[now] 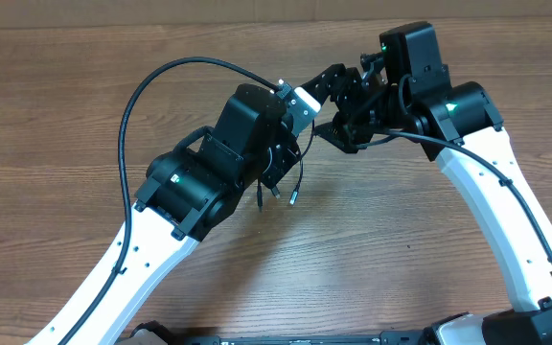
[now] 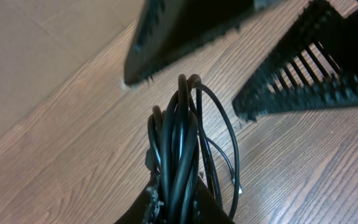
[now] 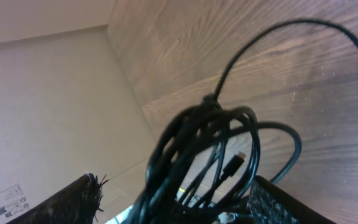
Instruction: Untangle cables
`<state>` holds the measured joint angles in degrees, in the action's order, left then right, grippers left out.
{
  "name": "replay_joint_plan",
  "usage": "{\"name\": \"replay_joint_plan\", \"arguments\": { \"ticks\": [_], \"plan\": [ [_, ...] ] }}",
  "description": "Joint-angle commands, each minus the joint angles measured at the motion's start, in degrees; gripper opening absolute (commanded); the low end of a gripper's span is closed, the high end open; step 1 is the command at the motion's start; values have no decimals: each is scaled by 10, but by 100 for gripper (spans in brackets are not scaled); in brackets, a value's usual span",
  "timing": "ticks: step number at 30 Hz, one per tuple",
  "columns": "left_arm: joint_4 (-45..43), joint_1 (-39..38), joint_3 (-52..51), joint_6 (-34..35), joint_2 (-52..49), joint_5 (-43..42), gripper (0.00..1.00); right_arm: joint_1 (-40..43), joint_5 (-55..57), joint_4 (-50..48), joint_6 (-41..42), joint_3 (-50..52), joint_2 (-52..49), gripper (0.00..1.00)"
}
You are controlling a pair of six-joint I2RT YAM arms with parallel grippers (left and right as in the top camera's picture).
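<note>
Showing wood-grain table [image 1: 65, 115] | pale surface [image 3: 42, 93] beyond, possibly cardboard | cables [image 2: 176, 155] bundled

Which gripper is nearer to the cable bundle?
Left. The left gripper is shut on the cable bundle, holding it; the right gripper stands open around the bundle's loops without gripping them.

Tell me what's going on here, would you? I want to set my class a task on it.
Two robot arms are working on a tangle of thin black cables over a wooden table. The left tool is shut on the cables and appears to hold them clear of the table, with a few plug ends dangling below. The right tool is open, its fingers standing on either side of the bundle but not closed on it. Nothing has been pulled free yet.
</note>
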<state>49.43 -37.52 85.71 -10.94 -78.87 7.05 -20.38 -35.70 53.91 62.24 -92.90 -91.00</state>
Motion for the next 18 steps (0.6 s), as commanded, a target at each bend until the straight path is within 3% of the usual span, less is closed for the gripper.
{"name": "replay_joint_plan", "arguments": {
  "ticks": [1, 4, 8, 12, 18],
  "plan": [
    [-9, -4, 3, -9, 4, -27, 14, -6, 7, 2, 28, -9, 15, 75],
    [-16, -4, 3, -6, 4, -44, 14, -7, 26, 2, 64, -9, 15, 75],
    [-18, -4, 3, -6, 4, -79, 15, -16, 71, -7, 74, -9, 15, 49],
    [-18, -4, 3, -6, 5, -86, 15, -24, 117, -7, 75, -9, 14, 42],
    [-17, -4, 3, -6, 7, -86, 15, -24, 155, -11, 74, -9, 12, 13]
  ]
}}
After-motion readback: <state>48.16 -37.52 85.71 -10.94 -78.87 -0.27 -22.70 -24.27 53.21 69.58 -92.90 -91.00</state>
